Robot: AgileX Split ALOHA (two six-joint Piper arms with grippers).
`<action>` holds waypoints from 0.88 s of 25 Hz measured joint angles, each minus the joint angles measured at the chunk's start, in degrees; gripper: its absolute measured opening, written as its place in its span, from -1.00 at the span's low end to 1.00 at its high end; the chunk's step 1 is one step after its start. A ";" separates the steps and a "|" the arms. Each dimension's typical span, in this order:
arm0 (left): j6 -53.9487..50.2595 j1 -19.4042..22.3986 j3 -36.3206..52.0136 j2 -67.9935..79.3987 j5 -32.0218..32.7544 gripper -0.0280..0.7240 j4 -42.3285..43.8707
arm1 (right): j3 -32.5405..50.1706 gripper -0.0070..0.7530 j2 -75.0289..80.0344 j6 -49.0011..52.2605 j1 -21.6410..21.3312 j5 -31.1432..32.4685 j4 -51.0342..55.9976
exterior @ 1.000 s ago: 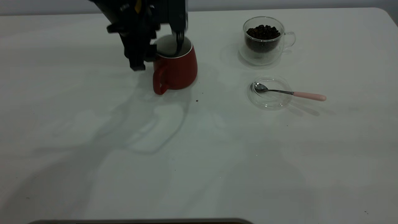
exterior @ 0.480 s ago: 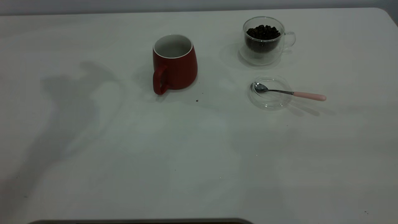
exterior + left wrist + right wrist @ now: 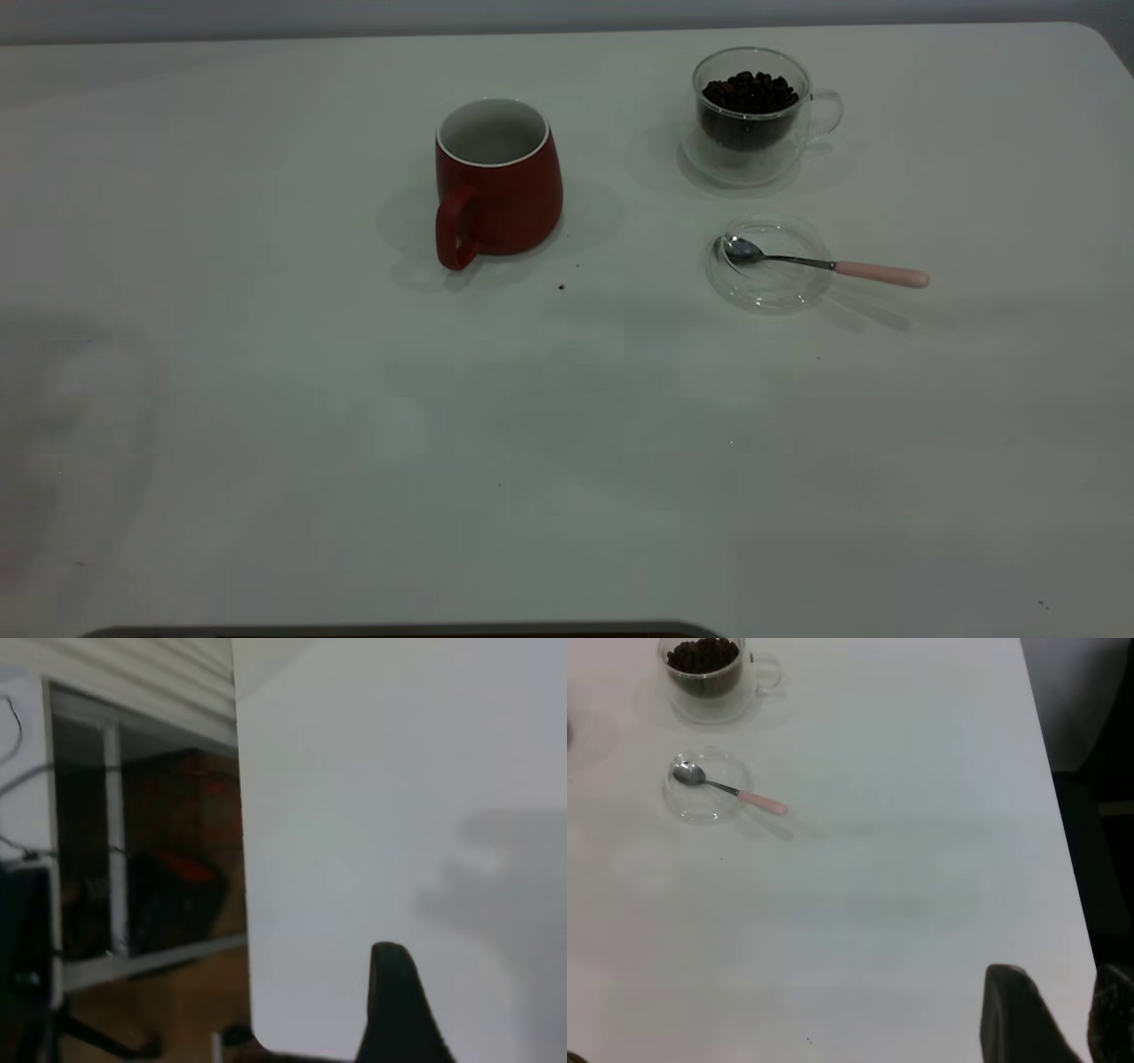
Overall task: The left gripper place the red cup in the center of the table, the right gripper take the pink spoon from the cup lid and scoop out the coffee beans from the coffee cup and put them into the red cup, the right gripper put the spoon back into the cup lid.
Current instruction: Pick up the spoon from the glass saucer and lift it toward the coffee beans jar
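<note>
The red cup (image 3: 499, 182) stands upright near the middle of the table (image 3: 354, 443), handle toward the camera, with nothing in it. The coffee cup (image 3: 751, 115), with coffee beans (image 3: 749, 92) in it, stands at the back right. In front of it, the pink spoon (image 3: 824, 264) lies with its bowl in the cup lid (image 3: 769, 264). They also show far off in the right wrist view: spoon (image 3: 731, 790), lid (image 3: 707, 788), coffee cup (image 3: 709, 678). My left gripper (image 3: 483, 992) is open and empty over the table's left edge. My right gripper (image 3: 1060, 974) is part open and empty near the table's right edge.
Neither arm shows in the exterior view. A few dark specks (image 3: 562, 286) lie near the red cup. Beyond the table's left edge stand a shelf and dark clutter (image 3: 159, 886). The table's right edge (image 3: 1050, 815) drops to a dark floor.
One second ago my left gripper was at the red cup's rim. It has let go and left the exterior view to the left, its shadow fading after it. The cup has not moved.
</note>
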 joint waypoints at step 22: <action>5.31 0.05 13.50 -41.13 0.99 0.48 -22.48 | 0.00 -0.36 0.00 0.05 0.00 0.04 0.00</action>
